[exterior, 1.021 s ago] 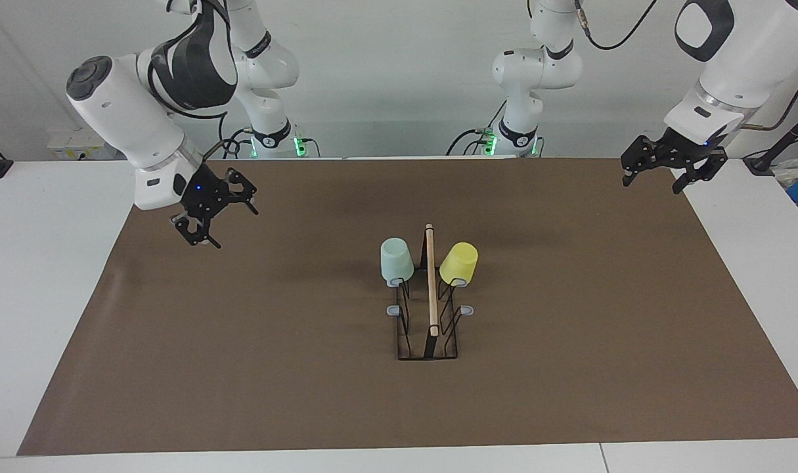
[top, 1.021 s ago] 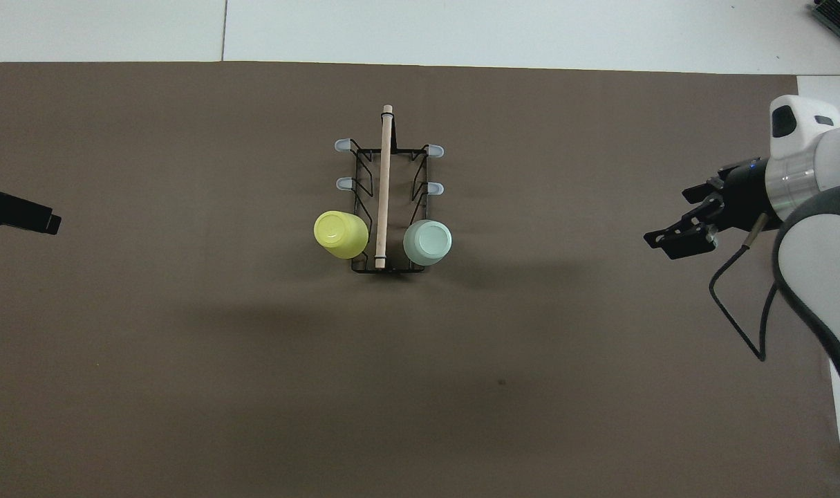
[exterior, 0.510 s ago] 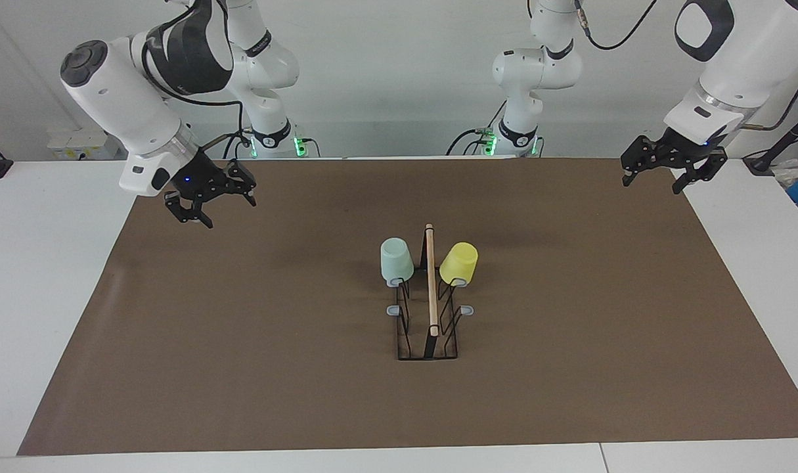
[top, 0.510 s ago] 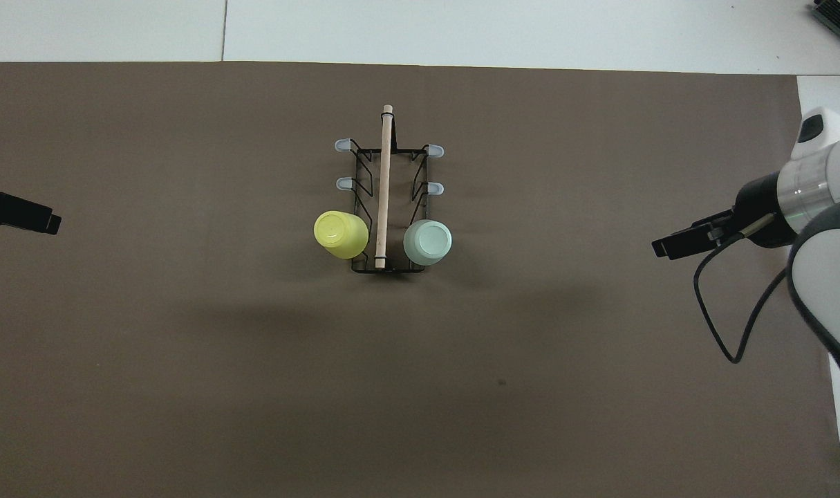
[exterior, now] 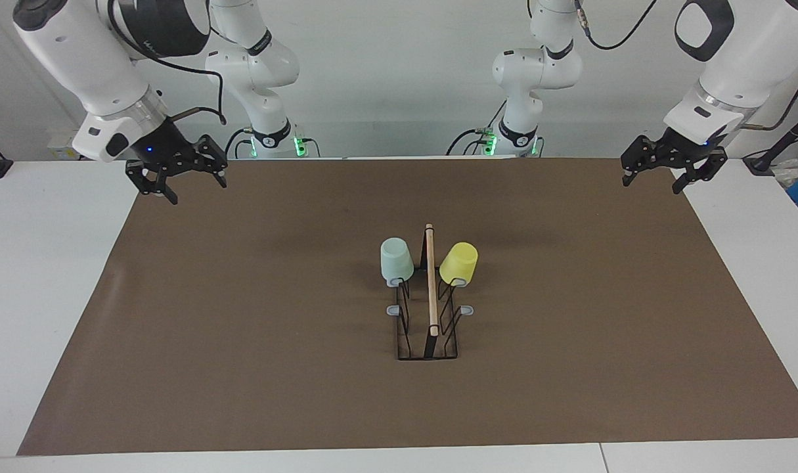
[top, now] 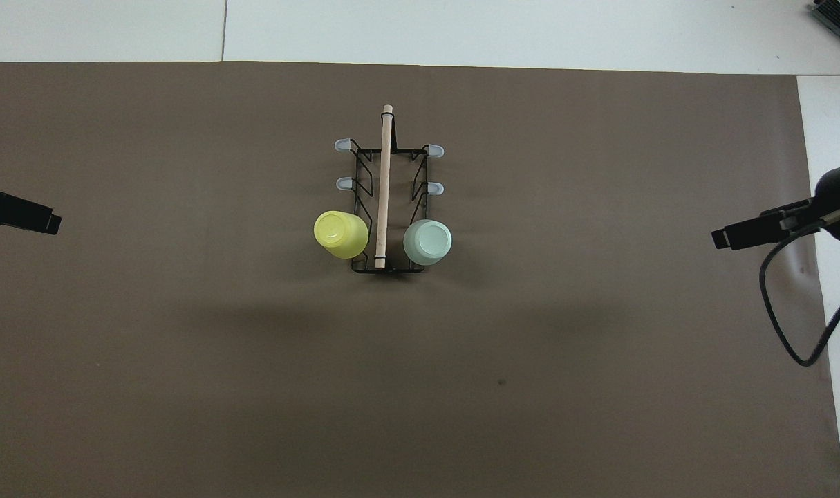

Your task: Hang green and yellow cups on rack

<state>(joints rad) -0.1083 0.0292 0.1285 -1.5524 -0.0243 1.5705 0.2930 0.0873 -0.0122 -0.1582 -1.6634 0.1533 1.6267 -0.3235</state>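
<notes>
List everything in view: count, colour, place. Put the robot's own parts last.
rack: one, black wire with a light wooden rod along its top and grey-tipped prongs, mid-mat.
green cup: one, pale mint, upside down on the rack's prong nearest the robots, on the side toward the right arm's end.
yellow cup: one, bright yellow, upside down on the matching prong toward the left arm's end.
mat: one, brown, covering most of the table.
table: one, white, under the mat.
right gripper: one, black, jaws open, holding nothing, midway along the mat's edge at its arm's end.
left gripper: one, black, jaws open, holding nothing, midway along the mat's edge at its arm's end.
</notes>
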